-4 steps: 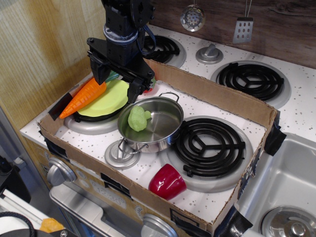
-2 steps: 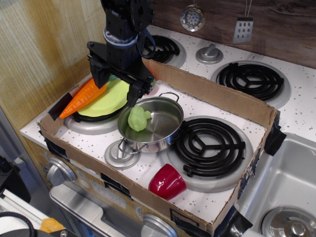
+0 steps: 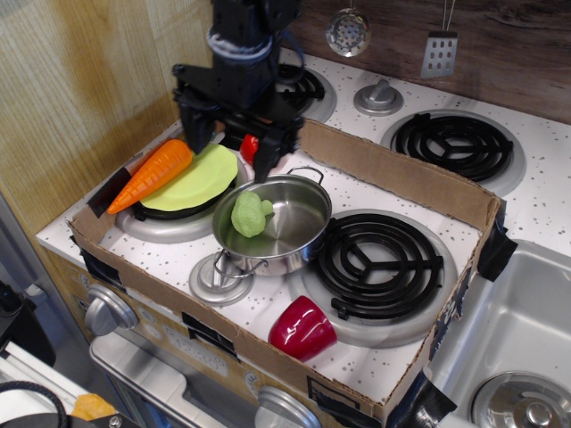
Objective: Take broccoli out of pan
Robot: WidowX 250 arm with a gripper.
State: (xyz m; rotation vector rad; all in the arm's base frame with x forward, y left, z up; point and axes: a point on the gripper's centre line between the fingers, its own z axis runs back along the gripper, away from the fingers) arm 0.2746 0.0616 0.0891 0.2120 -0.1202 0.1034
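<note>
I see the red cup (image 3: 302, 327) lying on its side on the counter (image 3: 375, 357), nearest me, in front of the pan (image 3: 273, 225). The broccoli (image 3: 251, 214) sits inside the pan, against its left wall. Left of the pan, the carrot (image 3: 150, 175) rests on the green plate (image 3: 193, 178). Behind the pan, my gripper (image 3: 234, 143) has shifted right and back since the earlier frame, fingers spread and empty. No writing is legible.

From my remote station, I see the black two-fingered gripper (image 3: 230, 146) has shifted right and toward the back of the stove, uncovering more of the flat lime-green round plate (image 3: 192, 179).
</note>
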